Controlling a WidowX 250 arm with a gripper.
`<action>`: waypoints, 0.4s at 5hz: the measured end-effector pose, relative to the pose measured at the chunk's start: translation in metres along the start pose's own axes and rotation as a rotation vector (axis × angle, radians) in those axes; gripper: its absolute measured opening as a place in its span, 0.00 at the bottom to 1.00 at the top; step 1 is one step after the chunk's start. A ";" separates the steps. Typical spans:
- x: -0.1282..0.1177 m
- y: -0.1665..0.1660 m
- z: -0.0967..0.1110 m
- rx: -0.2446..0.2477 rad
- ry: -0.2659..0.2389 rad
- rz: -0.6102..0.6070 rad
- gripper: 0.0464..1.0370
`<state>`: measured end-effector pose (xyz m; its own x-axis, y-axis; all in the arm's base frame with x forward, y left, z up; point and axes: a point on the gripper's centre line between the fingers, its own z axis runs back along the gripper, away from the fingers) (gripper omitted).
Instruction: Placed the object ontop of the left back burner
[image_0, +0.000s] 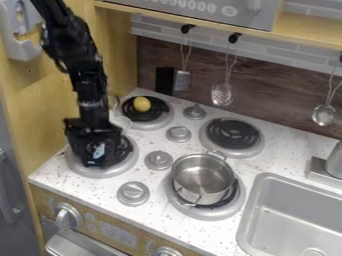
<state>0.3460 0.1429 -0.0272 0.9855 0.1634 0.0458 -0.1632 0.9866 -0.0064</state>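
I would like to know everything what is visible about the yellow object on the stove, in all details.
The yellow object is small, rounded and slightly oval, with a smooth-looking surface and no separate parts that I can make out. Its material is hard to tell. It rests on the black coil of the left back burner, which is the only thing seen touching it, and it looks whole.
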 end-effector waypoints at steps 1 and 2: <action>0.002 -0.010 0.021 -0.020 -0.008 -0.016 0.97; 0.003 -0.021 0.030 -0.002 -0.022 -0.089 0.96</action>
<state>0.3511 0.1227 0.0033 0.9949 0.0752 0.0679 -0.0751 0.9972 -0.0032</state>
